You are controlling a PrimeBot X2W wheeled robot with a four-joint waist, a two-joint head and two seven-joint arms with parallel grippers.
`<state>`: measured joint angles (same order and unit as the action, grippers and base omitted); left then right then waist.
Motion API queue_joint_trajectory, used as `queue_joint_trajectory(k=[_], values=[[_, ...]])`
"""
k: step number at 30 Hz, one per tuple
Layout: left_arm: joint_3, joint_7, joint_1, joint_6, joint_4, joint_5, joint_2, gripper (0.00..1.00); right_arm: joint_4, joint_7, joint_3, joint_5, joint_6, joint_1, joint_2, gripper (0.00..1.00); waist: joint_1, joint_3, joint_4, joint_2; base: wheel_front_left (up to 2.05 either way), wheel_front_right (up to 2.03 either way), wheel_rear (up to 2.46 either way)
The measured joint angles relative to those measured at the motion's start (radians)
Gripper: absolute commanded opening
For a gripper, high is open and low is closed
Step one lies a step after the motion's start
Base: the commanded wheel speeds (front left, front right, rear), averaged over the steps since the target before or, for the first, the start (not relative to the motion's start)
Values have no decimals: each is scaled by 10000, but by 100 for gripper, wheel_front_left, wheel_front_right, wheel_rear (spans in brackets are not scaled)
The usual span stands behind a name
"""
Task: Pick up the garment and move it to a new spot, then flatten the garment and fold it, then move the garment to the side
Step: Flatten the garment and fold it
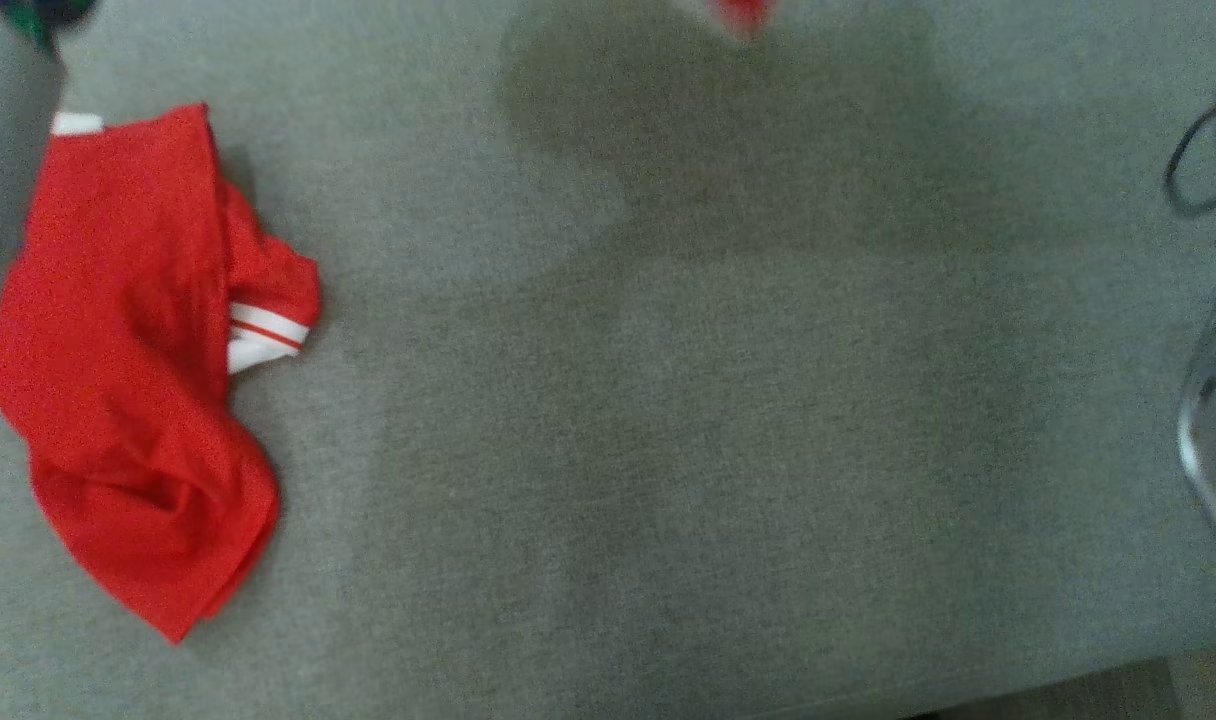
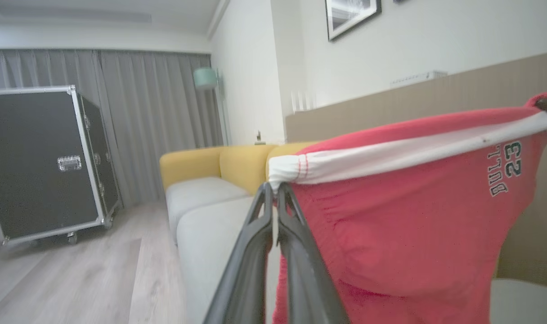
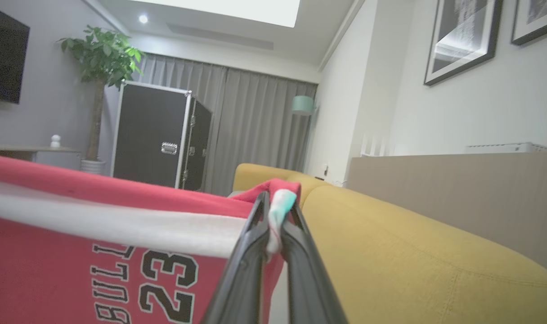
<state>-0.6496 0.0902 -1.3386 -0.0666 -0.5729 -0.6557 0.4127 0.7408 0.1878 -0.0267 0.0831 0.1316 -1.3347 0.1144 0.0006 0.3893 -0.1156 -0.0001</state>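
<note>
left gripper (image 2: 273, 188) and right gripper (image 3: 276, 200) each clamped tight on the white hem band (image 2: 390, 157) of the red printed jersey garment (image 2: 404, 225), which hangs stretched between them near the yellow upholstered sofa (image 3: 413, 252). risk: the thin corner pinches slip under tension and one side drops crumpled.

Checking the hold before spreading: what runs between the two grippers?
The garment, its white band stretched from the left gripper to the right gripper. The left wrist view shows the whole span.
</note>
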Motion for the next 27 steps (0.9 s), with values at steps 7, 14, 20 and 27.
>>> queue_joint_trajectory(k=[7,14,20,27], values=[[109,1601,-1353,-385,-1106,497,-780,0,395,709,-1254,1298,0,-966,-186,0,-4,868,-105,0,0,0,0],[-261,1666,383,-633,-1678,370,-1208,0,1530,715,-1007,1795,0,877,-184,0,-4,959,173,0,0,0,0],[-1618,1666,2762,-658,-1546,-303,-1208,0,3925,616,-447,1747,0,2114,215,0,-6,426,308,1,0,0,0],[-3434,1661,4912,-658,-836,-1603,-711,0,5567,-458,1068,997,0,2545,665,0,-8,-579,413,1,0,0,0]])
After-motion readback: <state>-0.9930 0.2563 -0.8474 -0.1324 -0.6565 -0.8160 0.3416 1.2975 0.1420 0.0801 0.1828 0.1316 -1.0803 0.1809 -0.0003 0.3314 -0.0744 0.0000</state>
